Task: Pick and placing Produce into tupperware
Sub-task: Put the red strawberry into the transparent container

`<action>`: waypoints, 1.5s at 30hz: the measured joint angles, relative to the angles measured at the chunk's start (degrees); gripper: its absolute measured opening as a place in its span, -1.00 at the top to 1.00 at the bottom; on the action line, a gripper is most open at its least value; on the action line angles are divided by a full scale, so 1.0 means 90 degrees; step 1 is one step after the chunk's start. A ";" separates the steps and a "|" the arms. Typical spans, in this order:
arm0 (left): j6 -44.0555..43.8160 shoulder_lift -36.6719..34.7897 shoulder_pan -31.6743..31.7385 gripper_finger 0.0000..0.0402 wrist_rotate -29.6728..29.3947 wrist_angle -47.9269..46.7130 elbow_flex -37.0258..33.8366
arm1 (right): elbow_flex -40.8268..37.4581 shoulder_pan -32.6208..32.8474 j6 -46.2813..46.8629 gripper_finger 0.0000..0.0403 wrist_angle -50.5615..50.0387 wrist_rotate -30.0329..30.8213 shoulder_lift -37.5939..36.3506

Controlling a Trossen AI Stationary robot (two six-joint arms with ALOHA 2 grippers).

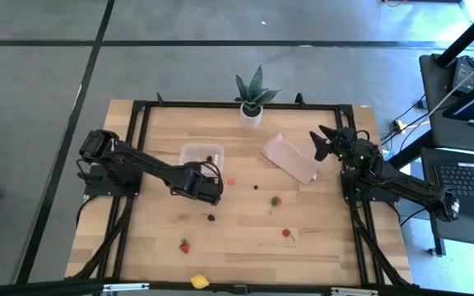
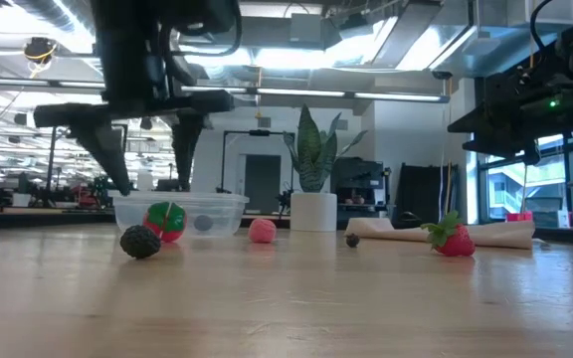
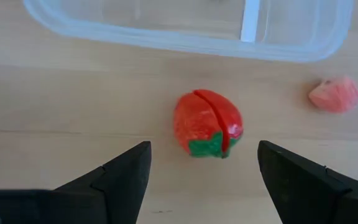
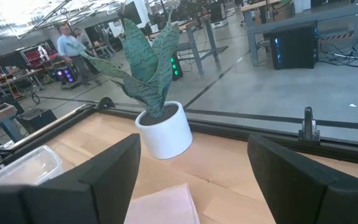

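My left gripper (image 1: 210, 188) (image 3: 204, 177) is open and hangs above a red strawberry piece (image 3: 207, 124) (image 2: 165, 221) that lies on the table just near of the clear tupperware (image 1: 201, 154) (image 3: 185, 28). Its fingers stand on either side of the piece without touching it, and in the high view the gripper hides the piece. A pink piece (image 1: 230, 181) (image 3: 334, 94) lies to the right. Dark berries (image 1: 211, 218) (image 1: 256, 187), more strawberries (image 1: 276, 200) (image 1: 184, 246) (image 1: 286, 233) and a yellow lemon piece (image 1: 199, 281) are scattered on the table. My right gripper (image 1: 326, 141) (image 4: 194, 180) waits open at the far right.
A potted green plant (image 1: 253, 99) (image 4: 157, 118) stands at the table's far edge. A flat tan sheet (image 1: 290, 158) lies between the tupperware and the right arm. A dark berry (image 2: 139, 242) sits close in front of the strawberry in the low view.
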 joint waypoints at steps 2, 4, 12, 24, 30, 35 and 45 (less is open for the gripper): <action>-0.0027 0.0000 -0.0021 -0.41 -0.0097 0.0289 -0.0134 | 0.0000 0.0000 0.0000 -0.47 0.0000 0.0000 0.0000; -0.0046 0.0031 -0.0054 -0.41 -0.0303 0.0545 -0.0267 | 0.0000 0.0000 -0.0001 -0.47 0.0000 0.0000 0.0001; -0.0039 0.0707 -0.0055 -0.41 -0.0227 0.0929 -0.0289 | 0.0000 0.0000 -0.0017 -0.47 -0.0001 -0.0001 0.0000; -0.0044 0.1209 -0.0063 -0.41 -0.0378 0.0506 0.0048 | 0.0000 0.0000 -0.0017 -0.47 0.0000 -0.0002 0.0000; 0.0081 0.1234 -0.0041 -0.41 -0.0841 0.0357 0.0024 | 0.0000 0.0000 -0.0017 -0.47 0.0000 -0.0002 0.0001; 0.0124 0.1234 -0.0006 -0.41 -0.0936 0.0352 0.0022 | 0.0000 0.0000 -0.0010 -0.47 0.0000 -0.0002 0.0000; 0.0182 0.1231 0.0010 -0.28 -0.0788 0.0379 0.0024 | 0.0000 0.0000 0.0000 -0.47 -0.0002 -0.0002 0.0000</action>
